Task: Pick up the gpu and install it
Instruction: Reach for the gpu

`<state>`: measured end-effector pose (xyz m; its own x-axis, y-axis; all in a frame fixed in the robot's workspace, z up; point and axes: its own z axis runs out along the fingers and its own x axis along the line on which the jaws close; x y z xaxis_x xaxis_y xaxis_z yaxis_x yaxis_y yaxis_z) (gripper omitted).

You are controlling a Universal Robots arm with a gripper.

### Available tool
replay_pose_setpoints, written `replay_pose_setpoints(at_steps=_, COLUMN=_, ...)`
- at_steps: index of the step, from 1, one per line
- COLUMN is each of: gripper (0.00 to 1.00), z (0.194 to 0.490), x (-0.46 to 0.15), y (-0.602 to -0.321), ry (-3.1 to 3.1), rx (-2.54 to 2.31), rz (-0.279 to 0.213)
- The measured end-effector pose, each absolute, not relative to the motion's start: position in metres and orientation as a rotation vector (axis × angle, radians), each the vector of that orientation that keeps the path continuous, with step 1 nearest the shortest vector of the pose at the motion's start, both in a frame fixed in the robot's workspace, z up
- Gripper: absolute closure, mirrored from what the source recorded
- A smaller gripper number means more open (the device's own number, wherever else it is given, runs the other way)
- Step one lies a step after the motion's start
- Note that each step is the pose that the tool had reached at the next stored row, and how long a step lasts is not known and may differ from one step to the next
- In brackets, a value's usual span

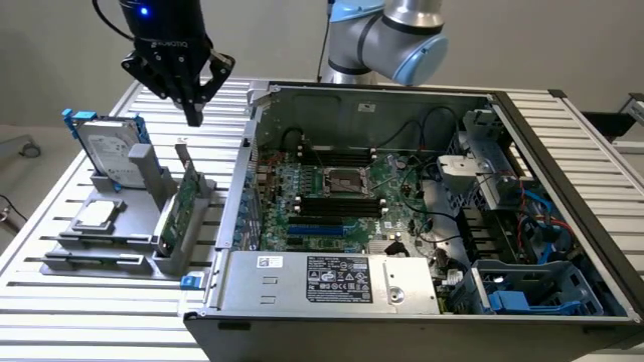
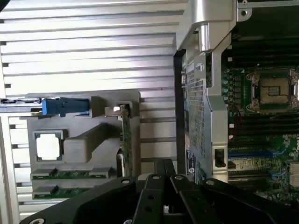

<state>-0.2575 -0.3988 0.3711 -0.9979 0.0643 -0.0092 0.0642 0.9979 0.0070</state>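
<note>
The gpu [image 1: 182, 213] stands on edge in a slot of the grey holder [image 1: 111, 249], green board facing the exterior view's right, just beside the open computer case [image 1: 403, 98]. In the wrist view the gpu [image 2: 125, 135] appears edge-on as a thin green strip in the holder. My black gripper [image 1: 191, 113] hangs well above the gpu and a little behind it, fingers shut together to a point with nothing between them. The gripper's black body [image 2: 159, 196] is seen in the wrist view.
On the holder also sit a silver hard drive in a blue frame [image 1: 108, 151], a square CPU chip [image 1: 98, 214] and memory sticks [image 1: 90, 260]. The case holds a motherboard [image 1: 342, 196] with an empty CPU socket [image 2: 273, 91]. A slatted metal table [image 1: 81, 317] carries everything.
</note>
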Motion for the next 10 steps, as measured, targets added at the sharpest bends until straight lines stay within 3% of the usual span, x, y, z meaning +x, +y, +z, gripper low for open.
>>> replay_pose_setpoints(at_steps=10, gripper=0.89, z=0.365, x=-0.283, y=-0.399, ry=3.137, rx=0.091, rz=-0.015)
